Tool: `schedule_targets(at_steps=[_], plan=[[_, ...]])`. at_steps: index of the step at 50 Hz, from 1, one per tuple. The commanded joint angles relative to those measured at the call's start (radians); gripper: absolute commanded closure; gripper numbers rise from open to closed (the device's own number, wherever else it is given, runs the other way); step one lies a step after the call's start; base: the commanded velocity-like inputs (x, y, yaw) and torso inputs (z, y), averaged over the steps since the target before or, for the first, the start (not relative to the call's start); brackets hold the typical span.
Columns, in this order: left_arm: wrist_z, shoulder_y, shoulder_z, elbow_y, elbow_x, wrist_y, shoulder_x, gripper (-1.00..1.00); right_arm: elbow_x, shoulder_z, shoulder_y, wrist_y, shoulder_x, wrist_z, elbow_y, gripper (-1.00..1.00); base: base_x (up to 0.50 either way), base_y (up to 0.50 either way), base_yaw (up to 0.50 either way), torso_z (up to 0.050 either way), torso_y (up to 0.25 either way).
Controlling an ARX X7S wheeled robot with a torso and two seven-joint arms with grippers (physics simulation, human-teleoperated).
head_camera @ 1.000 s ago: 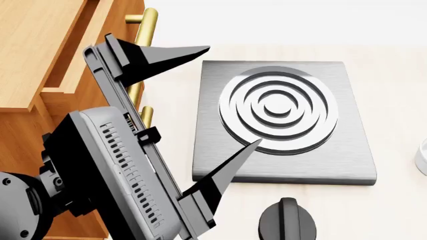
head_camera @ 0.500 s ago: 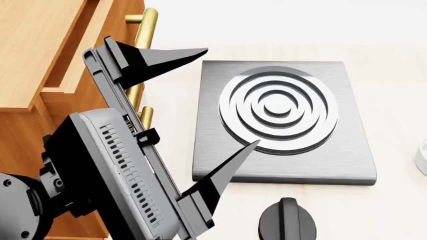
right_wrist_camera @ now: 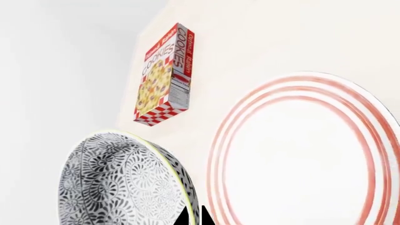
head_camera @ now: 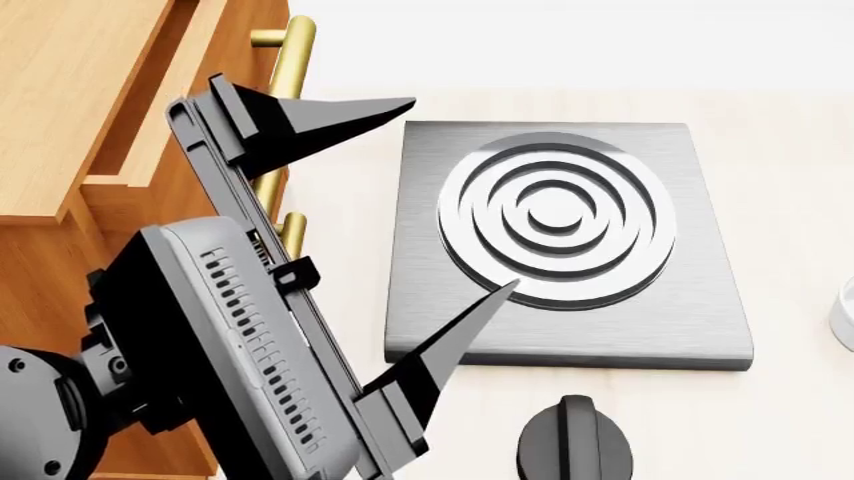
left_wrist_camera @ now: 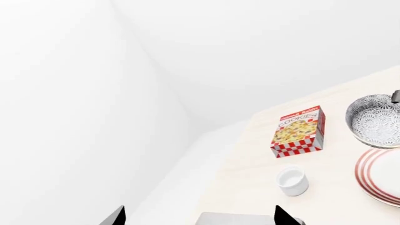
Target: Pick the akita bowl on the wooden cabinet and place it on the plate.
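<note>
L gripper hangs wide open beside the wooden cabinet, over the steel hob plate, holding nothing; R gripper pinched on the akita bowl rim, bowl just beside the plate; cookie box near.

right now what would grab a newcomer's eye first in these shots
In the head view the big left end effector fills the foreground, fingers spread wide between the wooden cabinet and a grey metal slab with raised concentric rings. In the right wrist view, a black-and-white patterned bowl looms close beside the red-ringed plate. A red-checked cookie box lies on the pale counter just beyond them.
</note>
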Motion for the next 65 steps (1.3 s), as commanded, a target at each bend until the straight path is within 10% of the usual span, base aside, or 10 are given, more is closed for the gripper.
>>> schedule_targets(at_steps=[1, 65], plan=[[0.002, 0.005, 0.002, -0.003, 0.004, 0.005, 0.002, -1.00, -0.010, -0.008, 0.009, 0.010, -0.016, -0.032, 0.067, 1.00, 0.00, 0.00, 0.00, 0.000, 0.000], [0.009, 0.035, 0.006, -0.030, 0.021, 0.036, -0.001, -1.00, -0.020, -0.055, 0.088, 0.040, -0.060, -0.100, 0.318, 1.00, 0.00, 0.00, 0.00, 0.000, 0.000]])
